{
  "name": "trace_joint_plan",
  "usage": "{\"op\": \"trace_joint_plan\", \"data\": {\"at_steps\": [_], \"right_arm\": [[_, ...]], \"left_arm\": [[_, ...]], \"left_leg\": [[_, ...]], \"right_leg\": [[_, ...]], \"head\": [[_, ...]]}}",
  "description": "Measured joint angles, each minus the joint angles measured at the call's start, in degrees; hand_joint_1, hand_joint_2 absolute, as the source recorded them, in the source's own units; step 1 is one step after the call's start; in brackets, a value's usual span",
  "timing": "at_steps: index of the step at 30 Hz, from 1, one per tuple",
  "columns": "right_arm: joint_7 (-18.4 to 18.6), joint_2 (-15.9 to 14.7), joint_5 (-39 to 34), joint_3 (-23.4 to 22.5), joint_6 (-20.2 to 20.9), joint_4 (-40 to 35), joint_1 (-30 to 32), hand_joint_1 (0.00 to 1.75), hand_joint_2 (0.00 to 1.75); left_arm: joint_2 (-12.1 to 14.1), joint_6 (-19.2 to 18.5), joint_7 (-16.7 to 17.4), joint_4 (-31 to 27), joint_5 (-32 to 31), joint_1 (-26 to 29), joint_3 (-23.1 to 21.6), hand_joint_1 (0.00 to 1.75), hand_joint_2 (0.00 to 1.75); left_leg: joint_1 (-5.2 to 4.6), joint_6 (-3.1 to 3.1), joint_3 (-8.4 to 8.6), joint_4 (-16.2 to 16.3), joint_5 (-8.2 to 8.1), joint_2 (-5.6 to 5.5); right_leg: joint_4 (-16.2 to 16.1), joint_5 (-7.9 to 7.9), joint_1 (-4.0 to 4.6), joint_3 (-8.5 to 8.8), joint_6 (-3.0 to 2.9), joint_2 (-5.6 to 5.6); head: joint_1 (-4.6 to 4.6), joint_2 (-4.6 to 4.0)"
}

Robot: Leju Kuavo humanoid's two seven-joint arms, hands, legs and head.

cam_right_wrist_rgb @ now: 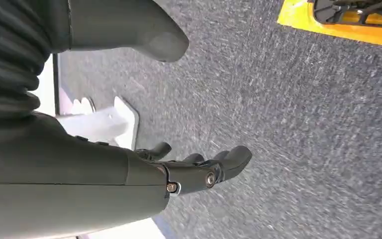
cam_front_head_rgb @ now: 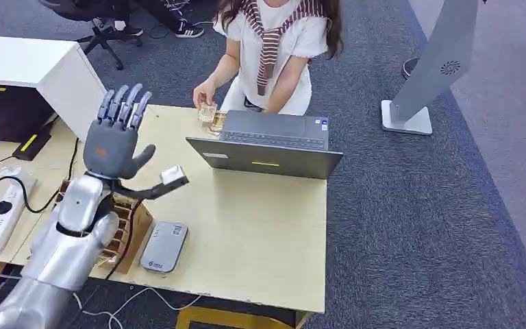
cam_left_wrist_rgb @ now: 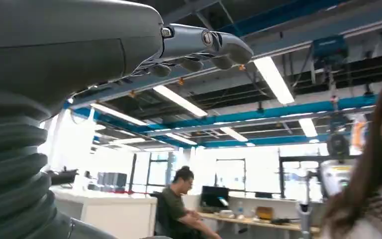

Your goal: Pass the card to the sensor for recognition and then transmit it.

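Reaching up over the desk (cam_front_head_rgb: 267,226), the left hand (cam_front_head_rgb: 115,137) holds nothing, its fingers straight and apart, above the desk's left part. A person's hand (cam_front_head_rgb: 203,96) rests at the far edge on a card (cam_front_head_rgb: 207,114), just beside the open laptop (cam_front_head_rgb: 267,147). The right hand (cam_right_wrist_rgb: 189,172) hangs over grey carpet (cam_right_wrist_rgb: 298,124), fingers loosely bent, empty; bare desktop lies between laptop and near edge, with a grey reader (cam_front_head_rgb: 164,246) at the near left.

card (cam_front_head_rgb: 207,112) — pale, in person's hand | sensor (cam_front_head_rgb: 164,246) — grey, flat on table

Open-plan office — desks (cam_front_head_rgb: 260,226), laptop (cam_front_head_rgb: 267,147)
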Motion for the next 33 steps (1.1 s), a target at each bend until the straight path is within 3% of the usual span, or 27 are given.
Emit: {"op": "trace_joint_plan", "data": {"at_steps": [5,10,15,21,24,27,33], "right_arm": [[-0.20,0.00,-1.86,-1.51,-0.94,0.00,0.42,0.00,1.75],[-1.05,0.02,-2.96,-2.73,-1.38,0.00,0.47,0.00,1.75],[-1.92,0.02,-3.37,-3.47,-1.75,0.00,0.41,0.00,1.75],[-1.81,0.02,-3.92,-4.26,-1.77,0.00,0.45,0.00,1.75],[-1.64,0.02,-3.94,-4.46,-1.77,0.00,0.46,0.00,1.75],[-1.46,0.02,-3.92,-4.50,-1.73,0.00,0.43,0.00,1.75],[-1.33,0.02,-3.59,-4.50,-1.68,0.00,0.45,0.00,1.75]], "left_arm": [[0.72,5.75,-4.07,-14.32,1.36,18.32,2.12,0.00,1.75],[2.06,7.24,-5.82,-22.58,1.01,30.75,2.91,0.00,1.75],[3.50,6.15,-5.36,-26.48,0.75,36.52,3.41,0.00,1.75],[7.09,3.20,1.76,-28.71,-1.61,45.06,5.72,0.00,1.75],[8.59,2.56,2.73,-28.74,-1.44,47.32,7.70,0.00,1.75],[9.42,-0.68,4.63,-28.71,-0.95,48.49,9.32,0.00,1.75],[9.53,-3.47,3.08,-27.54,1.27,49.56,15.73,0.00,1.75]], "left_leg": [[0.01,-0.01,-0.03,-0.01,-0.13,0.06],[0.01,-0.01,-0.04,0.00,-0.15,-0.03],[0.01,-0.01,-0.02,-0.02,-0.15,-0.08],[0.03,-0.02,0.01,-0.02,-0.14,-0.10],[0.05,-0.02,-0.01,-0.02,-0.14,-0.13],[0.05,-0.02,-0.01,-0.03,-0.14,-0.13],[0.04,0.00,0.00,-0.02,-0.12,-0.13]], "right_leg": [[-0.01,-0.15,0.00,-0.07,0.02,0.08],[-0.02,-0.19,0.00,-0.07,0.04,-0.04],[-0.01,-0.18,0.01,0.05,0.04,-0.13],[-0.01,-0.19,0.02,0.02,0.03,-0.15],[-0.01,-0.20,0.03,0.03,0.02,-0.19],[-0.01,-0.19,0.03,0.03,0.02,-0.18],[-0.01,-0.19,0.02,0.07,0.03,-0.19]], "head": [[0.00,0.00],[0.00,0.00],[0.02,0.00],[0.00,0.00],[0.00,0.00],[0.02,0.00],[0.00,0.00]]}}
